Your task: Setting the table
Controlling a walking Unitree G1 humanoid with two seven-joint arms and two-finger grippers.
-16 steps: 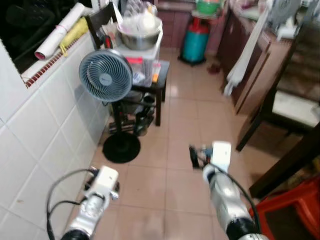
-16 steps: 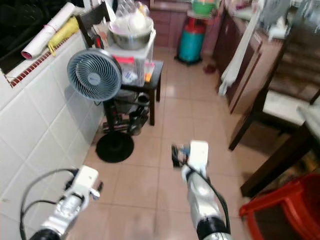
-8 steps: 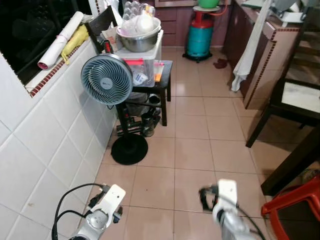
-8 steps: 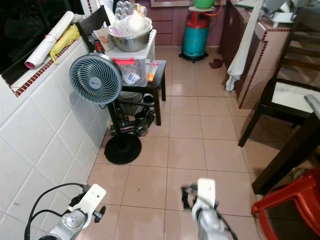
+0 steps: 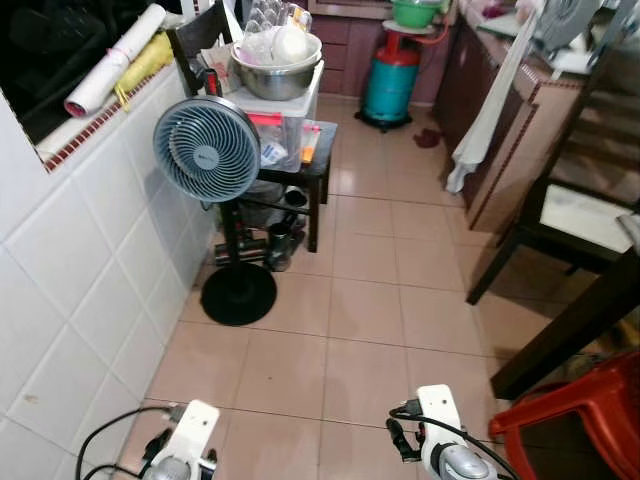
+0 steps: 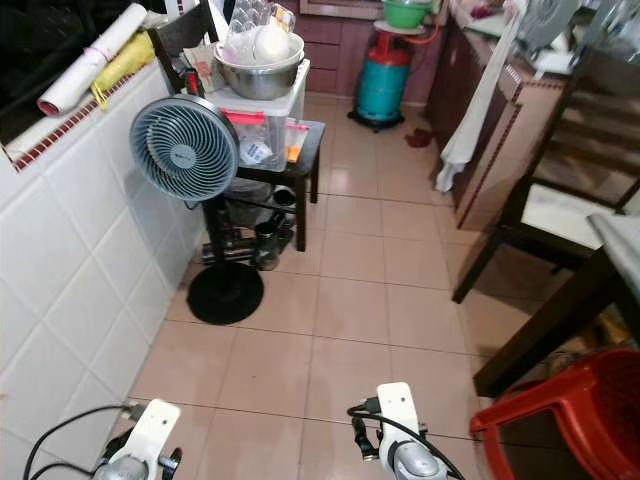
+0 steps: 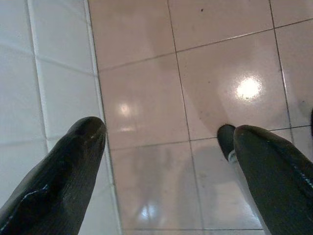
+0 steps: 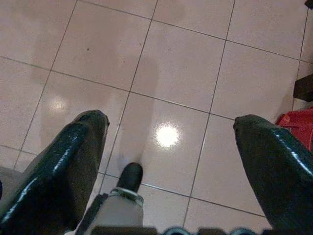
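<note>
Down near our feet, we hold both arms low over the pink tiled floor [image 5: 365, 320]: left gripper [image 7: 166, 171] and right gripper [image 8: 168, 166] spread wide, empty. Dark wooden table [image 6: 560, 310] stands right.

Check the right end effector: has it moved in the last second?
Yes. The right end effector was level with the grey standing fan's round black base; now it sits well nearer the robot.
</note>
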